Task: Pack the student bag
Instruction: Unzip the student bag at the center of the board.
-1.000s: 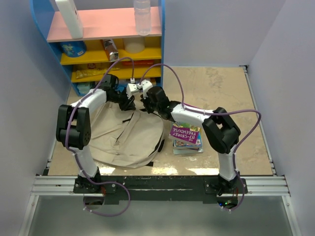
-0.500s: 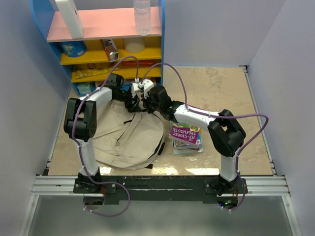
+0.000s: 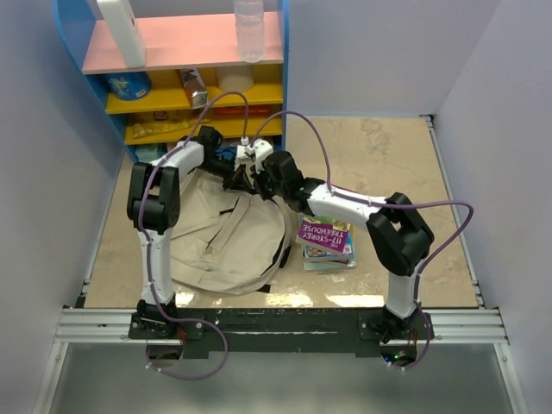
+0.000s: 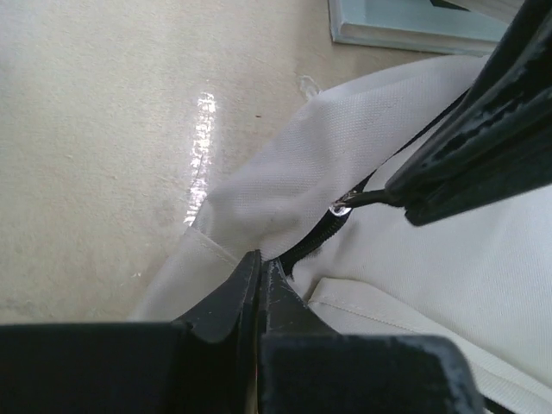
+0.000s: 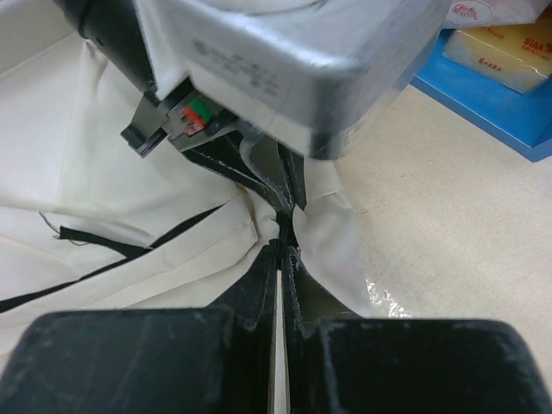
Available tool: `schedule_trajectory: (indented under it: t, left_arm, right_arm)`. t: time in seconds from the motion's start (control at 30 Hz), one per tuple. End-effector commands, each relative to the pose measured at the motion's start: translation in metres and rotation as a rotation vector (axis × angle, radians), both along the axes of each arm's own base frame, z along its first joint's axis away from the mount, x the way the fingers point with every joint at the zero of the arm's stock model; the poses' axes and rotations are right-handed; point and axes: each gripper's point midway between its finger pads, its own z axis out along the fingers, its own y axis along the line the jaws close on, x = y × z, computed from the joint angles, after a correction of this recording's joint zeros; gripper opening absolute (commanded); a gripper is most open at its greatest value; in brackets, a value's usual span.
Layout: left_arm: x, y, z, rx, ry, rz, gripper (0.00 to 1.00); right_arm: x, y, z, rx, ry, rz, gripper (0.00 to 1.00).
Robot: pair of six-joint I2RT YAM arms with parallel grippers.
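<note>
The student bag (image 3: 216, 233), a beige fabric backpack with black zippers, lies flat on the table's left half. Both grippers meet at its far top edge. My left gripper (image 4: 259, 261) is shut, pinching the bag's cloth (image 4: 285, 198) right at the end of the black zipper (image 4: 315, 241). My right gripper (image 5: 283, 246) is shut on the zipper's pull (image 4: 345, 206), a short way from the left one. In the top view the left gripper (image 3: 236, 175) and right gripper (image 3: 254, 178) almost touch. The bag's inside is hidden.
A stack of books (image 3: 327, 241) with a purple cover on top lies right of the bag. A blue shelf unit (image 3: 198, 95) with snacks and a bottle (image 3: 248, 30) stands just behind the grippers. Walls close in on both sides.
My left arm swung in toward the bag's top edge, and its partly open jaws closed on the cloth by the zipper. The right gripper stayed shut and shifted slightly up and to the right.
</note>
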Motion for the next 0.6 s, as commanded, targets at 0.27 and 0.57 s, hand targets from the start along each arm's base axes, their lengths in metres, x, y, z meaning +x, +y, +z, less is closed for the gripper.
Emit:
schedule_trajectory:
  t: [0.27, 0.57]
  left_arm:
    - [0.006, 0.014, 0.031, -0.007, -0.129, 0.03, 0.0]
    - [0.016, 0.066, 0.056, 0.052, -0.166, 0.129, 0.0]
  right_arm:
    - [0.014, -0.007, 0.067, 0.086, -0.141, -0.063, 0.0]
    - [0.009, -0.029, 0.067, 0.062, -0.141, -0.116, 0.0]
